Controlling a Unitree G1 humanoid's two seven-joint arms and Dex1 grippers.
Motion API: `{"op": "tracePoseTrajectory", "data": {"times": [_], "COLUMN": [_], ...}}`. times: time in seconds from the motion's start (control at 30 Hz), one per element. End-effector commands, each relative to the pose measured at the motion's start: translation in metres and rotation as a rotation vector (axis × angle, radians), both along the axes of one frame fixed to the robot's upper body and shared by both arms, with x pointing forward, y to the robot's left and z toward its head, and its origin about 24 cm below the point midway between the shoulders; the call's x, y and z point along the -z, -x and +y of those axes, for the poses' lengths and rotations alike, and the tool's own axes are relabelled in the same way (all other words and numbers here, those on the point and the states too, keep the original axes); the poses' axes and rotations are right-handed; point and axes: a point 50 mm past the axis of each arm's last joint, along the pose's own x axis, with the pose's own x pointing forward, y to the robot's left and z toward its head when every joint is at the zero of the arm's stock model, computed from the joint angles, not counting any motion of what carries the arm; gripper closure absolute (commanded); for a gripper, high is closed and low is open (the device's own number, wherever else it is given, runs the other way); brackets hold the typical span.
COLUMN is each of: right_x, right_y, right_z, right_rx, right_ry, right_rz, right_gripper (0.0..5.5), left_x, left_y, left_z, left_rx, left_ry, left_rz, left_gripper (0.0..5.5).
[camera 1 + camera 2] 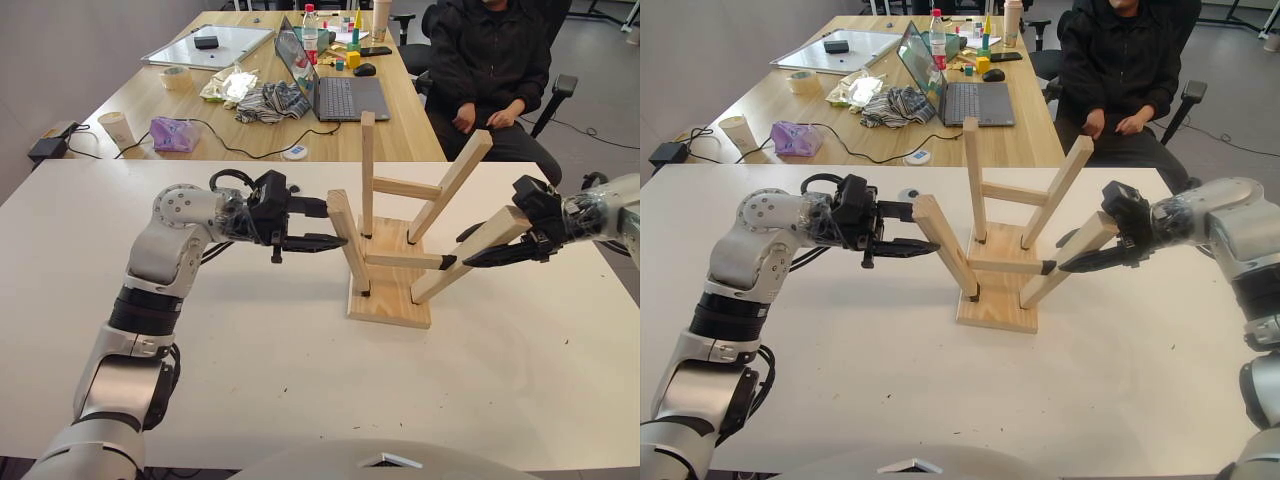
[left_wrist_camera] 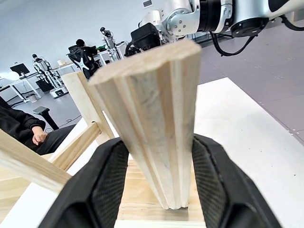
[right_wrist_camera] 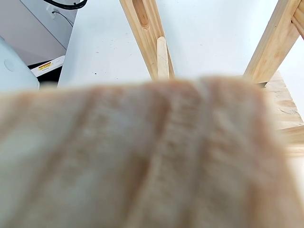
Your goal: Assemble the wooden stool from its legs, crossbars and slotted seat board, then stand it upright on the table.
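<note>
Left tool (image 1: 332, 226) is closed narrow on the top end of the near left leg (image 1: 352, 250); in the left wrist view its two pads (image 2: 111, 185) press the wood from both sides. The right tool (image 1: 478, 247) holds the near right leg (image 1: 445, 275) in the same manner, a little below that leg's free end, one finger above the wood and one under it.

The stool (image 1: 390, 240) is upside down near the middle of the white table (image 1: 250, 380). Its seat board (image 1: 395, 308) lies flat on the table and the four legs rise from it, leaning outward. One crossbar is between the two near legs (image 1: 400, 260), its left end still out of the near left leg's slot, and another joins the two far legs (image 1: 405, 187) (whether side bars are missing I cannot tell).

For the coming move, the important relation is this: the seat board is below and between the two tools, and each held leg runs with its long axis from the board up and outward to its own tool. Each arm is nearer to its own leg, so I judge that both must first fit the loose crossbar between the near legs.
</note>
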Motion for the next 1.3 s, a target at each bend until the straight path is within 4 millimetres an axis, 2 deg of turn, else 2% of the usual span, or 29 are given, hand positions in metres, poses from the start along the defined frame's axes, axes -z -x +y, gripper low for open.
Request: {"op": "tracePoseTrajectory", "data": {"times": [0.03,0.13,0.23,0.43,0.5,0.63,0.77,0.93,1.17,1.3], "right_x": [0.042,0.042,0.043,0.046,0.046,0.047,0.047,0.047,0.048,0.048], "right_y": [0.006,0.006,0.007,0.009,0.009,0.009,0.008,0.008,0.009,0.009], "right_z": [0.037,0.038,0.037,0.038,0.038,0.038,0.038,0.038,0.036,0.036], "right_rx": [-0.142,-0.141,-0.137,-0.133,-0.13,-0.124,-0.125,-0.127,-0.12,-0.119], "right_ry": [-0.049,-0.048,-0.054,-0.065,-0.066,-0.068,-0.066,-0.062,-0.056,-0.057], "right_rz": [0.163,0.162,0.165,0.169,0.167,0.167,0.164,0.164,0.159,0.16], "right_gripper": [3.15,3.15,3.15,3.15,3.15,3.15,3.15,3.15,3.15,3.15], "left_x": [0.005,0.01,0.002,-0.006,-0.008,-0.02,0.001,0.024,0.028,0.022], "left_y": [0.012,0.013,0.007,0.005,0.002,0.001,0.003,0.007,0.008,0.011], "left_z": [-0.04,-0.034,-0.02,-0.02,-0.013,0.004,0.028,0.036,0.042,0.048], "left_rx": [0.095,0.135,0.12,0.121,0.076,-0.031,-0.093,-0.047,-0.058,-0.058], "left_ry": [-0.044,-0.129,-0.169,-0.163,-0.134,0.076,0.147,0.096,0.06,0.027], "left_rz": [-0.053,-0.05,-0.068,-0.091,-0.08,-0.03,-0.054,-0.097,-0.001,0.003], "left_gripper": [3.51,3.51,3.51,3.51,3.51,3.51,3.51,3.51,3.51,3.51]}}
